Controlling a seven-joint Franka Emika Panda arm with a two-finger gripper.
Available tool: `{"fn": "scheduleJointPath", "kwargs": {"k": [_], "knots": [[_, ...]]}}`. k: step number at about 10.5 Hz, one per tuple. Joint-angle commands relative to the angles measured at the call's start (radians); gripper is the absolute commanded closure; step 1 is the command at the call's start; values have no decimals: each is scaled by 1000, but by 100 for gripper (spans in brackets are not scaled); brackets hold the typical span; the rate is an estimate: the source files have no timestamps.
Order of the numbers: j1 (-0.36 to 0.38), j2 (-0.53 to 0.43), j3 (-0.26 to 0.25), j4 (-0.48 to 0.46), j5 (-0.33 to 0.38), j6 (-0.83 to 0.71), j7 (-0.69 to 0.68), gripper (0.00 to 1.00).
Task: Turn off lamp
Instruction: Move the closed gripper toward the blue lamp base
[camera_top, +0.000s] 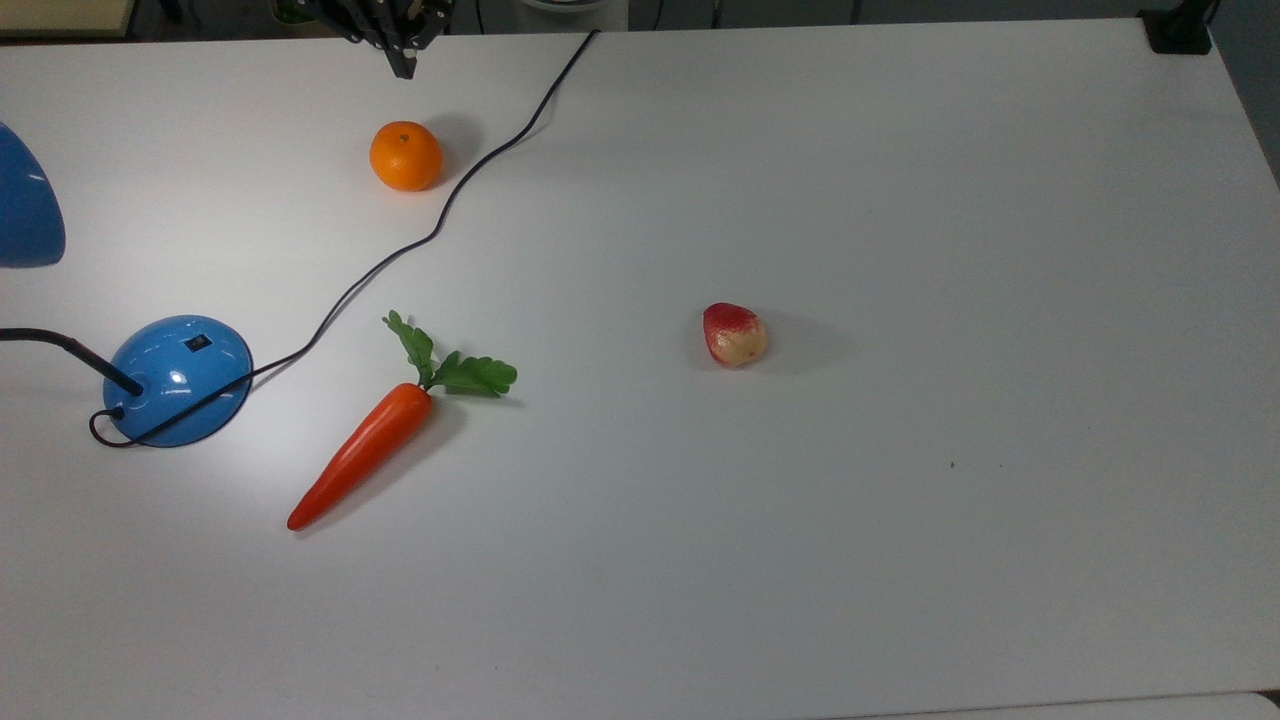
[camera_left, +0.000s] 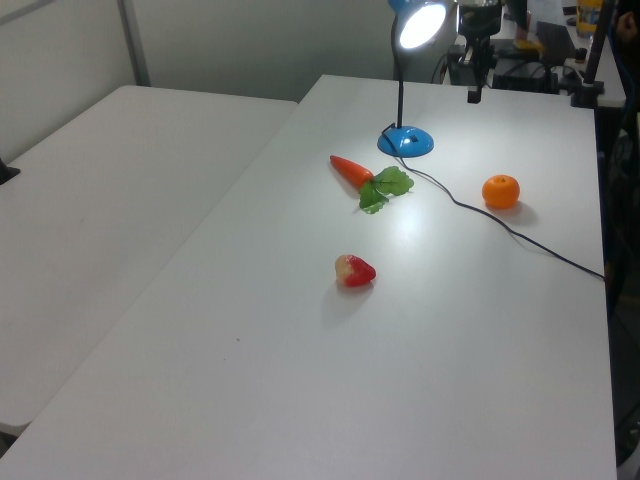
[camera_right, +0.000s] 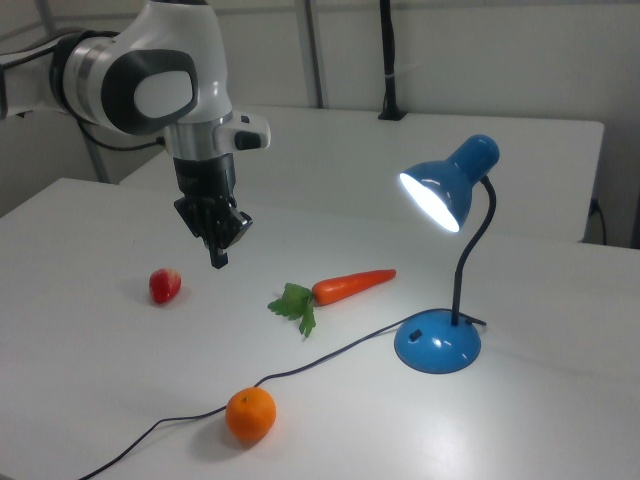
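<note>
The lamp is lit. Its glossy blue dome base (camera_top: 178, 380) stands at the top view's left with a small black switch (camera_top: 197, 342) on its upper side, and the blue shade (camera_top: 25, 210) is cut off by the edge. In the right view the shade (camera_right: 450, 190) glows above the base (camera_right: 437, 345) on a black gooseneck. My gripper (camera_top: 404, 70) hangs shut and holding nothing at the table's far edge, above and behind the orange, well away from the base. It is also in the left view (camera_left: 474, 96) and the right view (camera_right: 218, 260).
The thin black cord (camera_top: 440, 215) runs from the base across the table to the far edge. An orange (camera_top: 405, 156) lies beside it. A toy carrot (camera_top: 365, 452) lies right of the base, and a red strawberry (camera_top: 733, 334) sits mid-table. The white table (camera_top: 900, 500) is bare at the top view's right.
</note>
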Motion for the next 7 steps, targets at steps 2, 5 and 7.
{"fn": "scheduleJointPath", "kwargs": {"k": [2,5,7], "knots": [[12,24,-16,27,30,10,-21,100],[-25,18,-14,27,93,58,-30,100],[-49,16,-14,30,113,83,-38,100]]}}
